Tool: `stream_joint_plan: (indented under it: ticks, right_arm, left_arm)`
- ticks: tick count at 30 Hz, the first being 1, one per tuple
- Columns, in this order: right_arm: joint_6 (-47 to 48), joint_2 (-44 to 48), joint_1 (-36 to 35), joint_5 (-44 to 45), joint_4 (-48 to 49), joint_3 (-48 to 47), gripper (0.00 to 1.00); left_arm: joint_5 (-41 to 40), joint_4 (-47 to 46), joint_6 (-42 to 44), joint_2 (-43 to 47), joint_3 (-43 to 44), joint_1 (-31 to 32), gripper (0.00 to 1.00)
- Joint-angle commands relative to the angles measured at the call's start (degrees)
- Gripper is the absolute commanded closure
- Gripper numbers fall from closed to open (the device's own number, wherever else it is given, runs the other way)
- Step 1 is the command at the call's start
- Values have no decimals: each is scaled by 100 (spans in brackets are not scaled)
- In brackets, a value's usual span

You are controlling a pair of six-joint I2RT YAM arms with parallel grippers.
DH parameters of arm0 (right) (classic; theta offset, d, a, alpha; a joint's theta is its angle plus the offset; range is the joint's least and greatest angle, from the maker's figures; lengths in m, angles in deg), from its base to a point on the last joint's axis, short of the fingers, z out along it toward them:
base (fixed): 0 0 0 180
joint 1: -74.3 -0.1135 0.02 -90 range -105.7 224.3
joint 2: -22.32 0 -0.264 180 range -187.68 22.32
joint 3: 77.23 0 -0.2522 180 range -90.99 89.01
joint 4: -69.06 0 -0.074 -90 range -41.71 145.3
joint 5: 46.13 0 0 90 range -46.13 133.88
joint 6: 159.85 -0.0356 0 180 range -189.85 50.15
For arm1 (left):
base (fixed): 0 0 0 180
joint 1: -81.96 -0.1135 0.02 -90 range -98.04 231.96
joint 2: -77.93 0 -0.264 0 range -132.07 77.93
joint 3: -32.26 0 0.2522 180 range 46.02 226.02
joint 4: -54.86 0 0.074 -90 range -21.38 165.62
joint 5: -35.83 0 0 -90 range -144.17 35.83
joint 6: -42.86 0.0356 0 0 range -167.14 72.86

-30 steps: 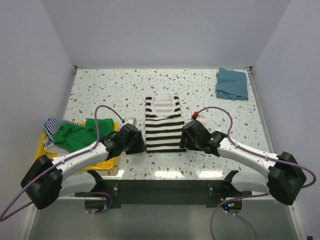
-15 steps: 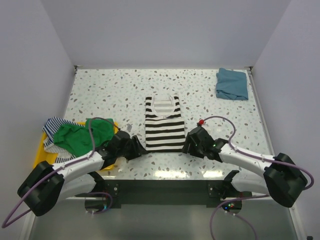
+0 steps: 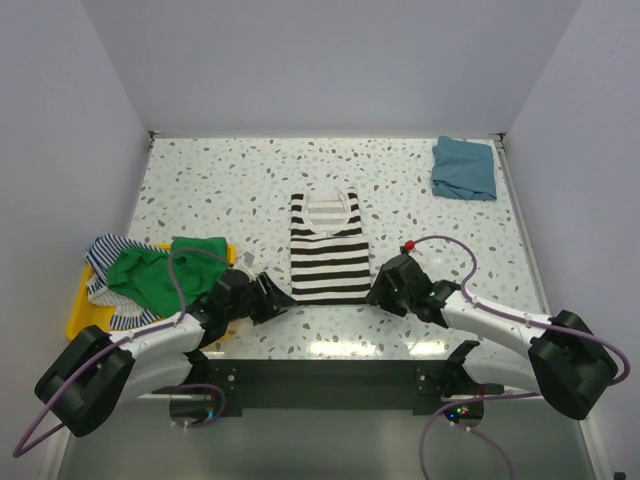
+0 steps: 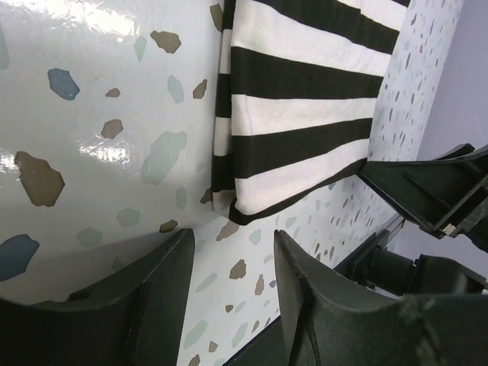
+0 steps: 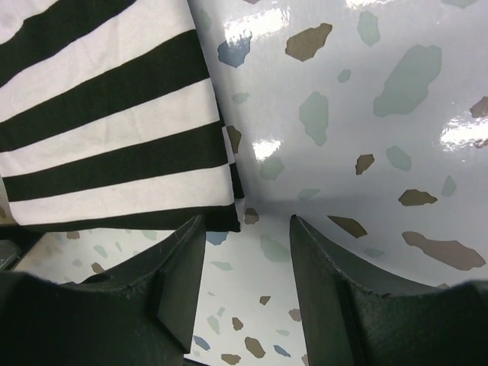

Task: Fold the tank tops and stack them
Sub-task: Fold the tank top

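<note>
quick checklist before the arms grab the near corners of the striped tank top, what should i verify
1. Black-and-white striped cloth tank top flat, neckline away from the arms: ok.
2. Left jaws open at its near left corner: ok.
3. Right jaws open at its near right corner: ok.
4. Cloth between either pair of jaws: not ok, both corners lie just beyond them.
5. Folded teal-blue cloth top well apart from the striped one: ok.

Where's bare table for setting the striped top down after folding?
Far left, between the back wall and the striped tank top; also right, between it and the folded teal top. Crowded: near edge, left gripper and right gripper; yellow bin at left.
</note>
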Motion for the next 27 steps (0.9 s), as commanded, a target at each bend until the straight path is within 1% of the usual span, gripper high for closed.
stream_joint_plan:
  ticks: [1,4,5,7,15,19,25,26,27]
  right_arm:
    - [-201,-112,51,-30,329,143,48]
    - [-245,-235,69,-82,452,187,50]
    - [-254,-271,69,-100,488,196,53]
    - [-280,-385,78,-144,584,205,56]
    - [-316,-613,78,-197,787,240,58]
    - [-298,-640,78,-206,787,258,61]
    - [-237,-649,78,-83,761,267,69]
    - [-228,-675,69,-74,761,267,71]
    - [-202,-666,78,-30,752,258,73]
  left_arm:
    - [84,-428,-152,-149,-220,-75,48]
    - [57,-507,-196,-176,-238,-110,48]
    - [31,-507,-205,-211,-229,-110,48]
    - [5,-516,-240,-255,-229,-127,48]
    - [13,-858,-346,-817,-212,-136,52]
    - [31,-885,-337,-1063,-168,-136,57]
    - [-74,-639,-197,-1318,51,-92,63]
    - [-75,-613,-162,-1431,95,-83,69]
    - [-83,-552,-83,-1485,148,-49,71]
